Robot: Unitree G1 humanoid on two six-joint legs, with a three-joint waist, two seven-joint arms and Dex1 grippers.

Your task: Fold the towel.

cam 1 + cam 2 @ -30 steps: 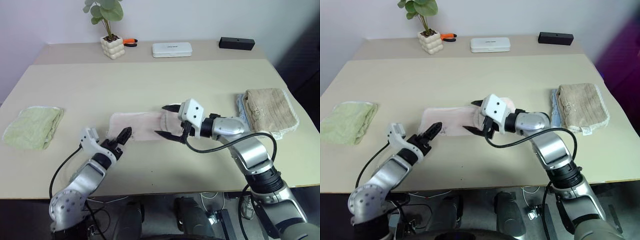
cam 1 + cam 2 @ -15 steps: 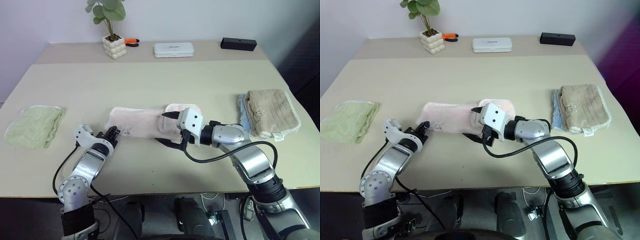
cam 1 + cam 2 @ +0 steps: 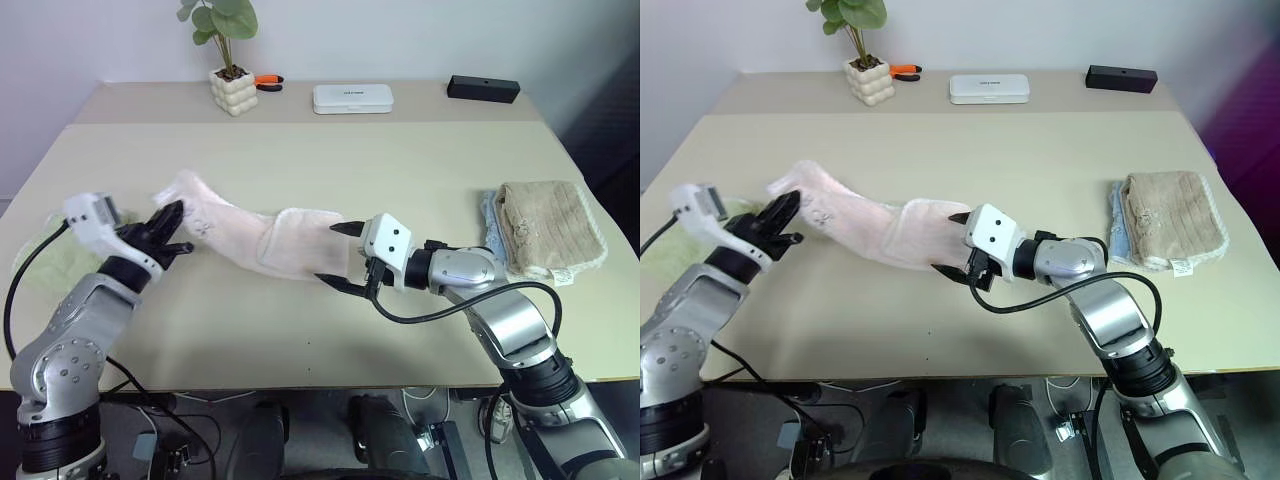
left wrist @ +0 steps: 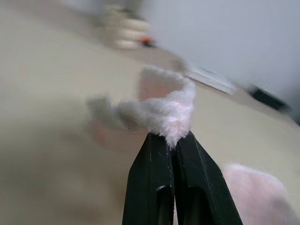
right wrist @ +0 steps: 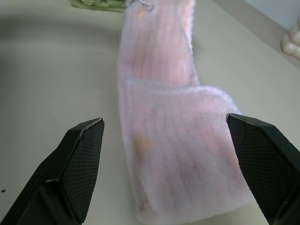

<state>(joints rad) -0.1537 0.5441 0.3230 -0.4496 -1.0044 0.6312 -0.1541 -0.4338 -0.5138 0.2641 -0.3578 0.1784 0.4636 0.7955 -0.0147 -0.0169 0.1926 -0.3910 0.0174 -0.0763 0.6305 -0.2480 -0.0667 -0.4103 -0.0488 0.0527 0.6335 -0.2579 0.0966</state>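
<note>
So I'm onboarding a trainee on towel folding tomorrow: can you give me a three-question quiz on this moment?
1. True or false: the left hand is shut on an end of the pink towel.
2. Multiple choice: the right hand is
A. shut on the towel
B. open, one finger either side of the towel's near end
C. resting on the beige towel
3. Fill in: the beige-brown folded towel lies at the table's ____ side, as the robot sees it.

Key: 1 true; 2 B; 3 right.
</note>
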